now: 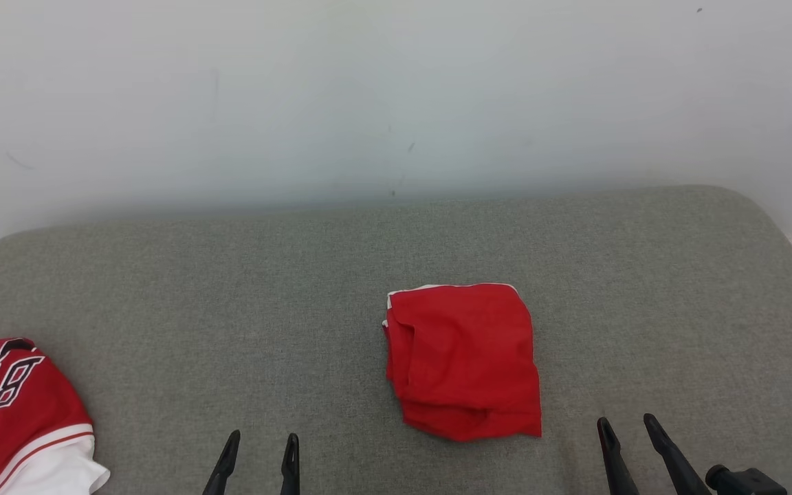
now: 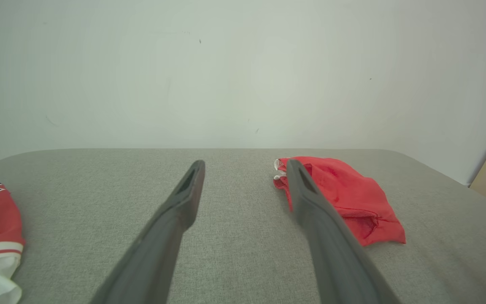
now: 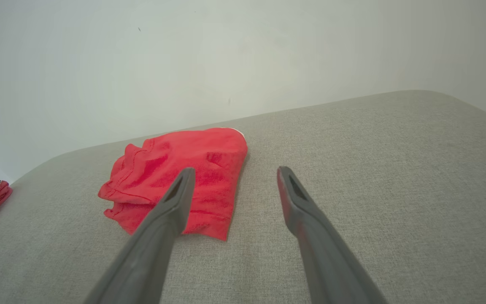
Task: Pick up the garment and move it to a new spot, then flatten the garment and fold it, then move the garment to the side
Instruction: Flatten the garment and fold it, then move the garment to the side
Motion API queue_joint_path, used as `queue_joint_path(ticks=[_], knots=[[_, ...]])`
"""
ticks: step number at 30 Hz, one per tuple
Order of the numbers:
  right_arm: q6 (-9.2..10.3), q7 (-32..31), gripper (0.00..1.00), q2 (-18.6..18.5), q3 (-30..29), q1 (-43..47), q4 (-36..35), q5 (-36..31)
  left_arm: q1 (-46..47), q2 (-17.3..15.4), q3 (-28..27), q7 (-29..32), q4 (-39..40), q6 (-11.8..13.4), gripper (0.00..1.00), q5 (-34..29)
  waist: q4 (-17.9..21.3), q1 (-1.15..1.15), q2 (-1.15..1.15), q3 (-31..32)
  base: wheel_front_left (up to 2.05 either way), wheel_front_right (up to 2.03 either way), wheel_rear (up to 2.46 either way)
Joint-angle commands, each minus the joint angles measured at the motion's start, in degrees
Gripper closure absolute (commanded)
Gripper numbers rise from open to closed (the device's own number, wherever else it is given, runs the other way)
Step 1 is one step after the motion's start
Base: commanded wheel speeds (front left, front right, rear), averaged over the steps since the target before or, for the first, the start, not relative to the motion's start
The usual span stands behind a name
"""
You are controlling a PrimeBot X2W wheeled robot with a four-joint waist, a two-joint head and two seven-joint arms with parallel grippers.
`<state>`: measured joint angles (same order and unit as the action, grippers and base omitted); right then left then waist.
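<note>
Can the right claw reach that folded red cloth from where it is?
Probably yes: the right claw stands open just beside the folded red garment, with only bare grey cushion between them.

A grey fabric surface [image 1: 231, 289] carries a folded red garment [image 1: 463, 361] near its middle, and a red-and-white jersey [image 1: 14, 412] lies at its left edge.

The left gripper [image 1: 263, 434] is holding its jaws spread wide, left of the folded red garment [image 1: 463, 357] and nearer the robot. The right gripper [image 1: 625, 418] is standing equally wide, just right of that garment's near edge, gripping nothing.
</note>
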<state>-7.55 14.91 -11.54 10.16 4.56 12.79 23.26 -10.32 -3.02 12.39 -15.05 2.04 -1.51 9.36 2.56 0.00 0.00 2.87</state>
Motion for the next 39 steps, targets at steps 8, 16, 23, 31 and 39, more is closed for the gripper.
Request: queue_joint_path(ticks=[8,16,23,31,39], knots=[[0.13,0.23,0.00,0.23,-0.44,-0.02,-0.19,0.79,-0.36,0.17,-0.09,-0.19,-0.43,0.05,0.00,-0.32,0.18,0.00,0.00,0.40,0.00,0.00,0.00],[0.13,0.23,0.00,0.21,0.11,0.27,-0.34,0.35,-0.06,0.17,0.20,-0.19,-1.06,0.60,0.00,-0.43,-0.09,0.00,0.00,0.42,0.00,0.00,0.00],[0.13,0.23,0.00,0.36,0.34,0.19,-0.40,0.30,-0.08,0.17,0.35,-0.20,-1.37,0.84,0.00,-0.50,-0.18,0.00,0.00,0.47,0.00,0.00,0.00],[0.13,0.23,0.00,0.10,0.48,0.19,-0.35,-0.18,-0.12,0.18,0.46,-0.19,-1.90,0.87,0.00,-0.18,-0.37,0.00,0.00,0.60,0.00,0.00,0.00],[0.13,0.23,0.00,-0.04,1.62,-2.36,1.47,1.11,-0.24,0.17,0.54,-0.19,-2.94,0.80,0.00,-0.42,-0.95,0.00,0.00,-0.22,0.00,0.00,0.00]])
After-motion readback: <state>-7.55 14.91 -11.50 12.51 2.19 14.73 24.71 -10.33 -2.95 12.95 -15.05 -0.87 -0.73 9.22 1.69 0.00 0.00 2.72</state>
